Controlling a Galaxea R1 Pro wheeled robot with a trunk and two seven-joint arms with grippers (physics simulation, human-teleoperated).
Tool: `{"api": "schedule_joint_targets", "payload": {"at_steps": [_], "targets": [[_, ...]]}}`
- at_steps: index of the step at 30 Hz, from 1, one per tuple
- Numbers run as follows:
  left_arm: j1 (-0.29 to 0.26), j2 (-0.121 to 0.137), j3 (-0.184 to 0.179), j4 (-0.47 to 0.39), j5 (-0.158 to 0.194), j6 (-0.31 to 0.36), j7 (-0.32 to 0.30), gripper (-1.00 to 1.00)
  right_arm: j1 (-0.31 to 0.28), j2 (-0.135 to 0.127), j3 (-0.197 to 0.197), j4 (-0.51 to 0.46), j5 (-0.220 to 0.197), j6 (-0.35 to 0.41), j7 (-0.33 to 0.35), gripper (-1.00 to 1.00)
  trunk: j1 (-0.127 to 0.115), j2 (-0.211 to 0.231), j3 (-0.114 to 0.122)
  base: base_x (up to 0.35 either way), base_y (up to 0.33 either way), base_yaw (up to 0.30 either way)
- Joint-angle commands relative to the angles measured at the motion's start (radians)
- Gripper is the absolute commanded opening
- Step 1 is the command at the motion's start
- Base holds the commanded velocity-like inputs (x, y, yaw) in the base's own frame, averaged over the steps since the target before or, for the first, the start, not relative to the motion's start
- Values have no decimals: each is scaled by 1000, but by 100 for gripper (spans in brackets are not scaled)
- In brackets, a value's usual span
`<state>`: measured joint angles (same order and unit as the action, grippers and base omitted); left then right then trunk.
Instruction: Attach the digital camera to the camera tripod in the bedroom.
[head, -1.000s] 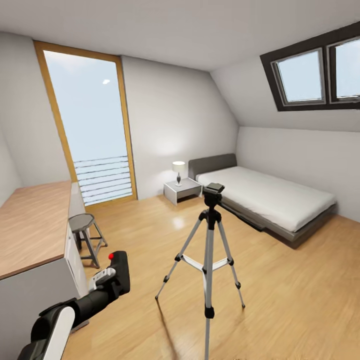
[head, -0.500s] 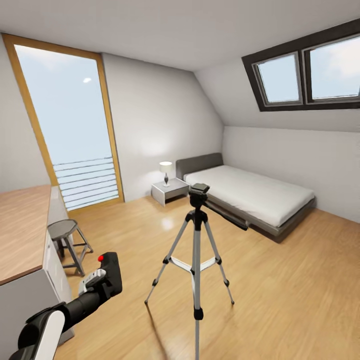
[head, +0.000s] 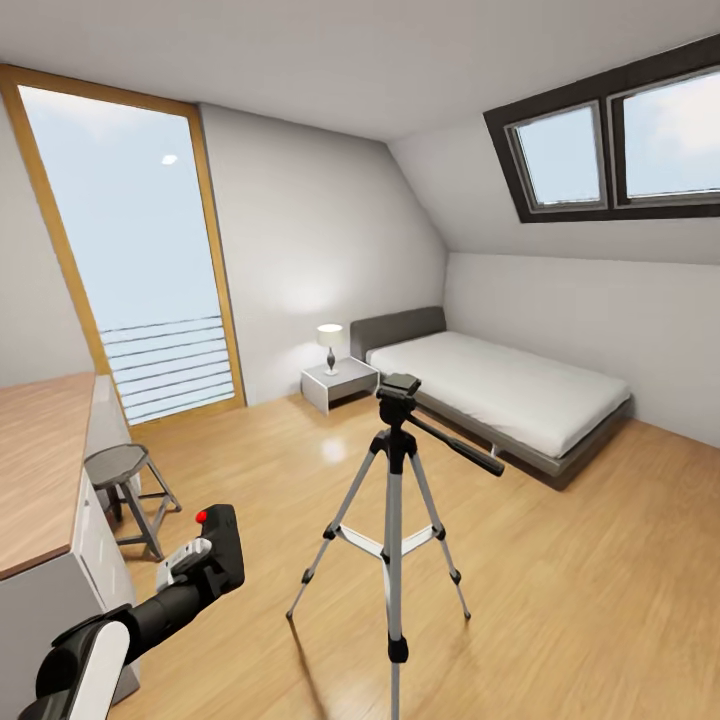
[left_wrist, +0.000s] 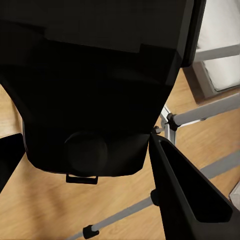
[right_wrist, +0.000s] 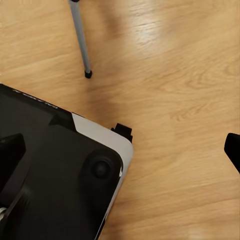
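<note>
The camera tripod (head: 394, 480) stands on the bedroom's wood floor in the middle of the head view, with silver legs spread and its black pan head (head: 398, 390) bare on top. The long handle (head: 455, 447) points right, toward the bed. My left gripper (head: 208, 562) is low at the left, shut on the digital camera (head: 224, 545), whose red button (head: 201, 516) faces up. It is left of the tripod and well below the pan head. In the left wrist view the camera's black body (left_wrist: 95, 85) sits between the fingers (left_wrist: 185, 190), with tripod legs (left_wrist: 205, 114) beyond. My right gripper (right_wrist: 122, 150) hangs open over the floor.
A wood-topped counter (head: 35, 470) and a grey stool (head: 125, 480) stand at the left. A low grey bed (head: 500, 390) and a nightstand with a lamp (head: 335, 375) are behind the tripod. One tripod leg (right_wrist: 81, 42) and my dark base (right_wrist: 55, 180) appear in the right wrist view.
The whole head view has shifted, sliding the room leftward, so the camera on my head moved. The left arm still holds the digital camera in the same pose.
</note>
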<state>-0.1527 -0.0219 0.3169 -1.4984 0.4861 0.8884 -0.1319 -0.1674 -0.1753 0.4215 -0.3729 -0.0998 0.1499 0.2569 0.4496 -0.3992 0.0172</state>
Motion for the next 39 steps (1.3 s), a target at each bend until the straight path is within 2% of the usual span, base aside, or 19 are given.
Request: {"api": "schedule_joint_targets", "payload": {"at_steps": [1,9,22,33,39], "targets": [[-1,-1,3,0,-6,6,-12,-100,0,-1,6,-2,-10,0,1,100,0,-1,0,13,0,-1],[-1,-1,5,0,-6,8,-12,-100,4,-1,6,-1,-7,-35,1,100,0,-1,0,5,0,0],[-1,1,3,-1,-6,7,-12,-100,5,0,6,-1,-15,-33,-3,100,0,-1,0,55,31,-7],[-1,3,2,0,-6,10,-12,-100,5,3,5,-1,-16,-37,-5,100,0,-1,0,110,41,-225],[-1,3,3,0,-6,12,-12,-100,5,3,5,-1,-15,-39,-5,100,0,-1,0,8,3,-87]]}}
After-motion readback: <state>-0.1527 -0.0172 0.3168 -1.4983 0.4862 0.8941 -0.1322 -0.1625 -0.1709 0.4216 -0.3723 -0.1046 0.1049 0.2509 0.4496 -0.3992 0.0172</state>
